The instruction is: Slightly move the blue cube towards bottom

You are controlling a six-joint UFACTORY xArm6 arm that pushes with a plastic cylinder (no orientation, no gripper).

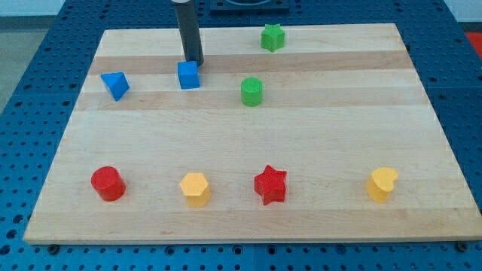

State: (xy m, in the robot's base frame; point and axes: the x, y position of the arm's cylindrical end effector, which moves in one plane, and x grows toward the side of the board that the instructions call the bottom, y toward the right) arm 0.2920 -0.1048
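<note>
Camera view gives us the pale wooden board (301, 128) on a blue perforated table (45, 60). Our dark rod ends in my tip (195, 62), which has no pincer and holds nothing; it sits just above the blue plastic cube (189, 75), at its top edge, apparently touching.

The cube lies near the board's top edge, left of centre, turned slightly off the board's lines; being a cube, it has no long axis.

We count eight blocks: two blue, the cube and a blue triangular block (115, 85); two green, a cylinder (251, 91) and a star (273, 37); two red, a cylinder (108, 184) and a star (270, 185); two yellow, a hexagonal block (195, 189) and a heart-like block (382, 184).

Below the cube the board lies open down to the bottom row.
</note>
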